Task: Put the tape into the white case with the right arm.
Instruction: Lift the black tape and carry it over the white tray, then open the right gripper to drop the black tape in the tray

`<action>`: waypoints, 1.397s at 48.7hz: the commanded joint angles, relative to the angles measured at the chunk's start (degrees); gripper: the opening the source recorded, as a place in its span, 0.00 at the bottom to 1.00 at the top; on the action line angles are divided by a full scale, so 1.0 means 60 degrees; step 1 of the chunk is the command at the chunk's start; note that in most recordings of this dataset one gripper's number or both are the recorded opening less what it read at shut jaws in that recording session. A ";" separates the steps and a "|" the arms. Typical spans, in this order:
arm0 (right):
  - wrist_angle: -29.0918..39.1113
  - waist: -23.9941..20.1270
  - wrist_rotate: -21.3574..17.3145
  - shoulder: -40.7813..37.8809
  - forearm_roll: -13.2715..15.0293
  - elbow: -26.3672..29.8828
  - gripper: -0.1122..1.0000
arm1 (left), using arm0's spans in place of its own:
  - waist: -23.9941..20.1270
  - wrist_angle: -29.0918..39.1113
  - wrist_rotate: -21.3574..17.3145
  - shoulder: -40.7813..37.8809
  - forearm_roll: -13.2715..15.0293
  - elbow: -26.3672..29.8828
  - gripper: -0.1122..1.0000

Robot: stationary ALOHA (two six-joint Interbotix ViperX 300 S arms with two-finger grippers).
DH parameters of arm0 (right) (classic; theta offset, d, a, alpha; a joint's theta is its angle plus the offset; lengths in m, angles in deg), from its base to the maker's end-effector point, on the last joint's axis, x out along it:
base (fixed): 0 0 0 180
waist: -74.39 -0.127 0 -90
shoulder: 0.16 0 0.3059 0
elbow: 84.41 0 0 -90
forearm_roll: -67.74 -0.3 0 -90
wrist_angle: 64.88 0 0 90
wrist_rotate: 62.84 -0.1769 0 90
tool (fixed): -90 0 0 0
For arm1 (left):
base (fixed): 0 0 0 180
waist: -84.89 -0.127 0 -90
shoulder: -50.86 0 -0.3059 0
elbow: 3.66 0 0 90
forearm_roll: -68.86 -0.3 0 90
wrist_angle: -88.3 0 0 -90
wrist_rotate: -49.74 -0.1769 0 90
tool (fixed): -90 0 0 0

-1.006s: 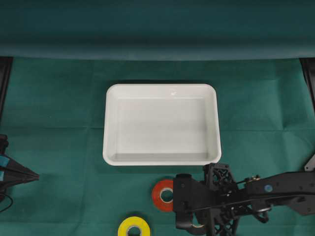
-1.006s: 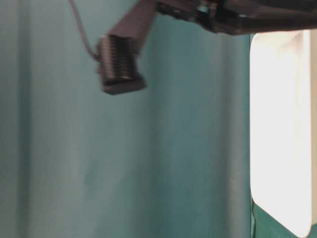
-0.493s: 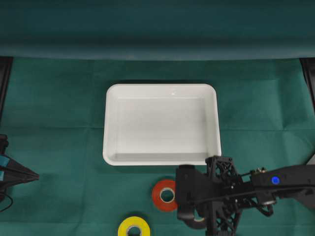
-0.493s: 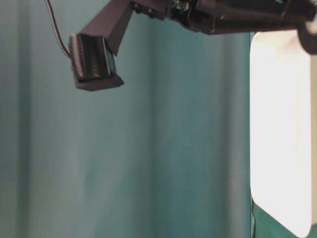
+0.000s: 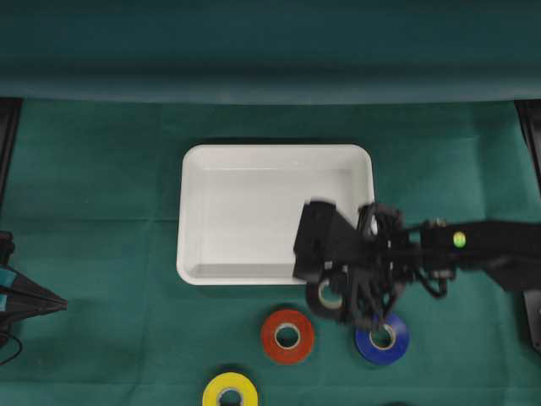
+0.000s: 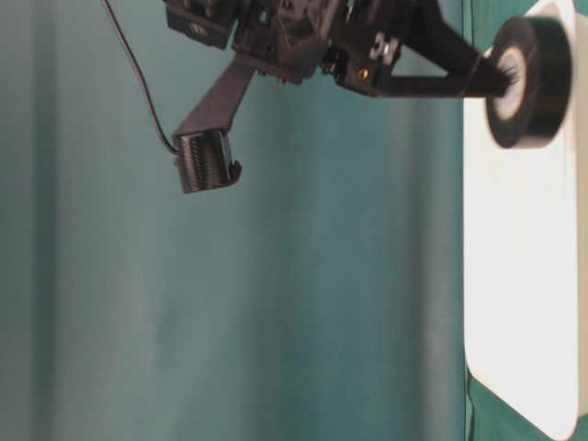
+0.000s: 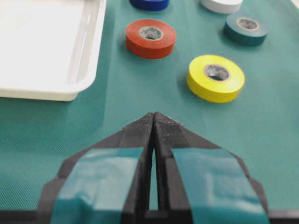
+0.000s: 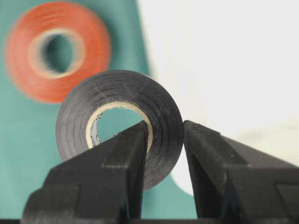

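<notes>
A black tape roll (image 8: 79, 116) hangs in the air, with my right gripper (image 8: 166, 133) shut on its wall, one finger through the hole and the other outside. In the overhead view the tape (image 5: 325, 296) and right gripper (image 5: 334, 298) hover over the cloth just below the lower right corner of the white case (image 5: 181, 245). The table-level view shows the tape (image 6: 531, 81) raised beside the case (image 6: 519, 276). Nothing lies in the case. My left gripper (image 7: 153, 115), shut with nothing in it, rests at the far left (image 5: 59, 301).
On the green cloth below the case lie a red roll (image 5: 287, 336), a blue roll (image 5: 382, 338) and a yellow roll (image 5: 230, 392). The left wrist view also shows a teal roll (image 7: 245, 28) and a white roll (image 7: 222, 4) beyond them.
My right arm has risen from the cloth and moved toward the case's lower right corner, carrying the black tape. The blue roll it covered now shows. The left arm has not moved.
</notes>
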 commanded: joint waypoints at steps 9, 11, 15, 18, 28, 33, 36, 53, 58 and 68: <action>-0.0132 0.0718 0.0015 0.0293 0.0381 -0.0205 0.09 | -0.0029 -0.0088 0.0000 -0.0176 0.0015 0.0132 0.10; -0.0161 0.0747 0.0015 0.0293 0.0396 -0.0264 0.09 | -0.0029 -0.0088 0.0000 -0.0176 0.0015 0.0132 0.10; -0.0220 0.0850 0.0015 0.0293 0.0410 -0.0381 0.09 | -0.0029 -0.0088 0.0000 -0.0176 0.0015 0.0132 0.10; -0.0337 0.0923 0.0015 0.0293 0.0410 -0.0439 0.09 | -0.0029 -0.0088 0.0000 -0.0176 0.0015 0.0132 0.10; -0.0850 0.1069 0.0015 0.0293 0.0513 -0.0527 0.09 | -0.0029 -0.0088 0.0000 -0.0176 0.0000 0.0146 0.10; -0.1069 0.1113 0.0015 0.0293 0.0703 -0.0542 0.09 | -0.0029 -0.0088 0.0000 -0.0176 0.0015 0.0132 0.10; -0.1128 0.1113 0.0015 0.0293 0.0762 -0.0557 0.09 | -0.0029 -0.0088 0.0000 -0.0176 0.0015 0.0146 0.10; -0.0952 0.1113 -0.0059 0.0278 0.0952 -0.0703 0.45 | -0.0029 -0.0088 0.0000 -0.0176 0.0000 0.0132 0.10; -0.0938 0.1113 -0.0073 0.0293 0.0952 -0.0703 0.72 | -0.0029 -0.0088 0.0000 -0.0176 0.0015 0.0132 0.10; -0.0981 0.1113 -0.0073 0.0293 0.0952 -0.0703 0.75 | -0.0029 -0.0088 0.0000 -0.0176 0.0015 0.0132 0.10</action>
